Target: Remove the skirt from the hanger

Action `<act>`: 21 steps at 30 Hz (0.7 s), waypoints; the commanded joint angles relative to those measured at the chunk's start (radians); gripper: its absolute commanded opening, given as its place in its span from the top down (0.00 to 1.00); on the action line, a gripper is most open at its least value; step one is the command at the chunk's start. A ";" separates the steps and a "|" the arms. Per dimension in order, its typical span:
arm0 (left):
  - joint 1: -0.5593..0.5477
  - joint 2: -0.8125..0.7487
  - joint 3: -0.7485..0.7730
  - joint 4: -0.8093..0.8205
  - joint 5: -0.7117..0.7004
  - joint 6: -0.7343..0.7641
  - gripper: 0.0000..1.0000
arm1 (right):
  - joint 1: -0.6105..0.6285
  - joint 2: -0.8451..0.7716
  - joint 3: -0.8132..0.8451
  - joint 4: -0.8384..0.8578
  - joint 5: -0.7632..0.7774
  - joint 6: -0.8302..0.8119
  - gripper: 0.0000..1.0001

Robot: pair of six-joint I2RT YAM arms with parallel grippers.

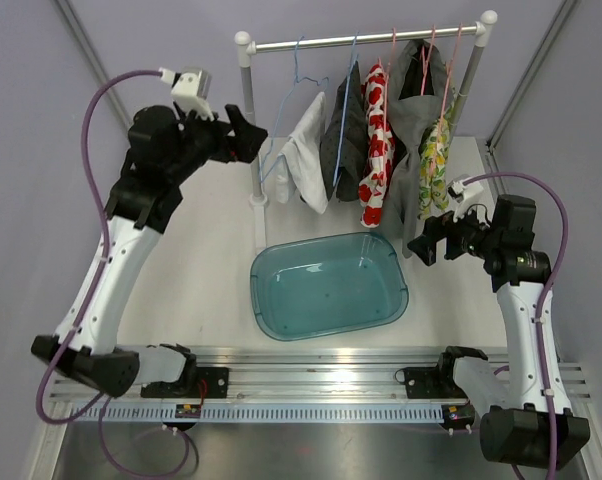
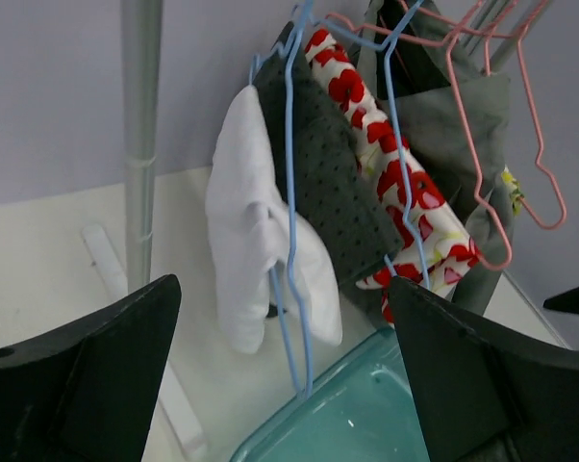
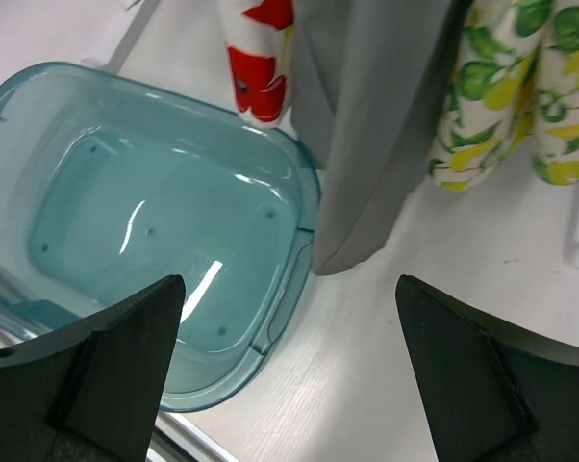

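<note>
Several garments hang on wire hangers from a rail (image 1: 361, 40): a white one (image 1: 306, 150), a dark grey dotted one (image 1: 343, 135), a red-poppy print (image 1: 378, 150), a plain grey one (image 1: 413, 130) and a green-yellow leaf print (image 1: 434, 165). I cannot tell which is the skirt. My left gripper (image 1: 249, 135) is open and empty, raised left of the white garment (image 2: 246, 231), apart from it. My right gripper (image 1: 426, 240) is open and empty, low beside the hem of the grey garment (image 3: 376, 125).
A teal plastic tub (image 1: 326, 290) sits on the white table below the garments, and its rim (image 3: 304, 212) shows under my right gripper. The rack's left post (image 2: 140, 144) stands close to my left fingers. Blue hangers (image 2: 294, 192) and pink hangers (image 2: 482, 144) crowd the rail.
</note>
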 commanded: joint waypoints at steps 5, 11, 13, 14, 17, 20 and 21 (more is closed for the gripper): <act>-0.040 0.358 0.355 -0.075 -0.039 0.056 0.22 | 0.001 -0.015 -0.056 0.042 -0.138 -0.047 0.01; -0.092 0.504 0.496 -0.072 -0.093 0.085 0.38 | 0.001 -0.036 -0.059 0.036 -0.144 -0.055 0.00; -0.106 0.523 0.509 -0.065 -0.097 0.093 0.43 | 0.001 -0.038 -0.061 0.030 -0.147 -0.055 0.01; -0.110 0.526 0.506 -0.055 -0.099 0.096 0.46 | 0.001 -0.041 -0.062 0.030 -0.147 -0.056 0.01; -0.126 0.530 0.492 -0.031 -0.108 0.116 0.62 | 0.001 -0.044 -0.062 0.030 -0.140 -0.055 0.00; -0.127 0.523 0.474 -0.005 -0.128 0.133 0.99 | 0.001 -0.049 -0.064 0.030 -0.140 -0.053 0.00; -0.129 0.509 0.466 0.024 -0.143 0.141 1.00 | 0.001 -0.053 -0.064 0.030 -0.140 -0.053 0.00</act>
